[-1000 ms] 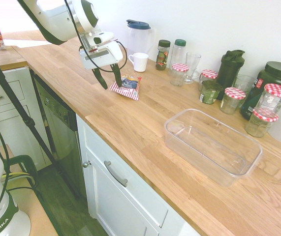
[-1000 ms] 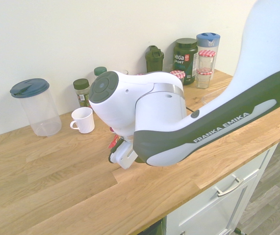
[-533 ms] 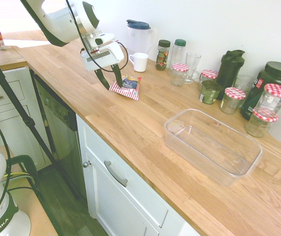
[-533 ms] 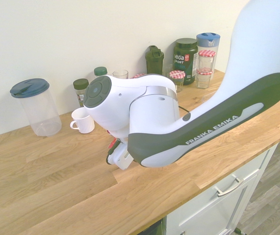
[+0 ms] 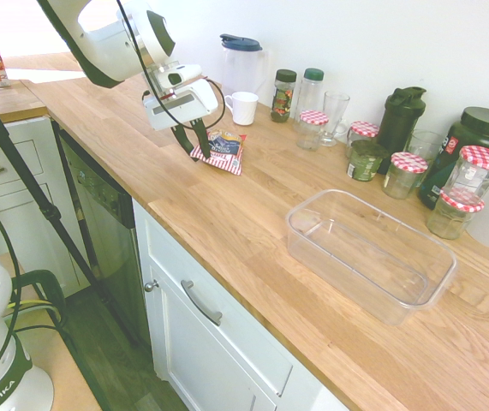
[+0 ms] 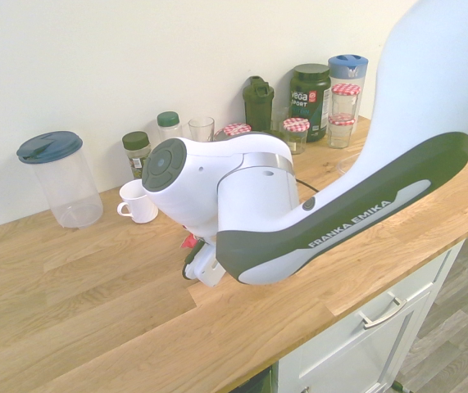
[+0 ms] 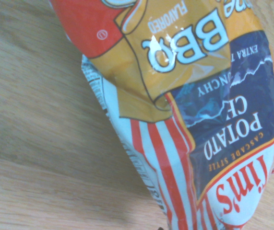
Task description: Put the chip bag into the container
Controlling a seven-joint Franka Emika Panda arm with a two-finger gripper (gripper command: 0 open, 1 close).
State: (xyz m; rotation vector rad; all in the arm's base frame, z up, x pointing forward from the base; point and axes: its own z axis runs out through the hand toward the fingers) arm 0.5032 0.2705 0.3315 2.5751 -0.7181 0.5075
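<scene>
The chip bag (image 5: pixel 227 151) lies flat on the wooden counter, showing red-and-white stripes and dark blue and yellow print. My gripper (image 5: pixel 199 155) stands over its near-left end, open, with the two fingers partly drawn together and one over the striped edge. The wrist view shows the chip bag (image 7: pixel 213 96) from close by on the wood. In the second exterior view the arm hides all but a red sliver of the chip bag (image 6: pixel 188 241). The container (image 5: pixel 390 223), a clear rectangular tub, sits empty further right along the counter, well apart from the bag.
A white mug (image 5: pixel 244 107) and a lidded pitcher (image 5: pixel 242 60) stand just behind the bag. Bottles, a glass, a dark shaker (image 5: pixel 401 116) and red-checked-lid jars (image 5: pixel 408 174) line the wall behind the container. The counter's front edge runs close by.
The gripper has sunk slightly onto the bag's near end and its fingers have come closer together. The bag and the container have not moved.
</scene>
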